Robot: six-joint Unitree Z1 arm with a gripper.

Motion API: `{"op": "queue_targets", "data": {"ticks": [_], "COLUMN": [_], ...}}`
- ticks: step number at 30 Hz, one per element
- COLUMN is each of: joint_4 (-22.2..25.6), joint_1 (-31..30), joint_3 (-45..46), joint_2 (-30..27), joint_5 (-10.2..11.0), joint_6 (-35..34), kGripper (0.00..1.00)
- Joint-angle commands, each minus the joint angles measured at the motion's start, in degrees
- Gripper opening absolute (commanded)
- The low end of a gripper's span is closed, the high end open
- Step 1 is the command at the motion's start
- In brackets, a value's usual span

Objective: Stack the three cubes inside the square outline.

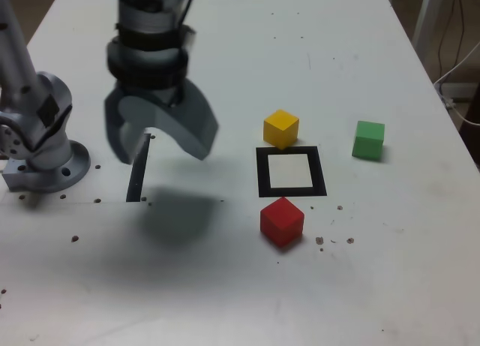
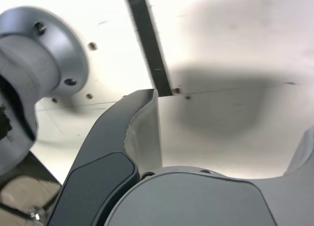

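Landmark: outline [image 1: 322, 172], black-bordered, pale centre, flat on table [image 1: 390, 271]. In the exterior view: yellow cube [image 1: 281, 129] just beyond its far edge; red cube [image 1: 282, 223] just beside its near edge; green cube [image 1: 368, 140] to its right, a little apart. Gripper [image 1: 161, 147] above the table, left of outline, jaws wide apart. Black strip [image 1: 139, 169] also left of outline, well apart.

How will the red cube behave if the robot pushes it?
The red cube looks rigid, with its straight edges. Its flat faces suggest that it would slide rather than roll. Being about as tall as wide, it probably resists tipping.
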Motion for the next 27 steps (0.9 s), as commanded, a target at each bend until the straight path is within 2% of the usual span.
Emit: {"op": "queue_targets", "data": {"ticks": [1,8,17,27], "joint_4": [0.1,-0.1,-1.4,-2.3], "joint_1": [-2.4,-6.6,-8.5,-8.5], "joint_3": [-3.5,-11.4,-14.7,-19.1], "joint_2": [2.1,6.6,10.8,17.2], "joint_5": [1.1,3.8,7.3,9.5], "joint_6": [1.2,6.8,15.3,18.6], "kGripper": [1.0,1.0,1.0,0.99]}}
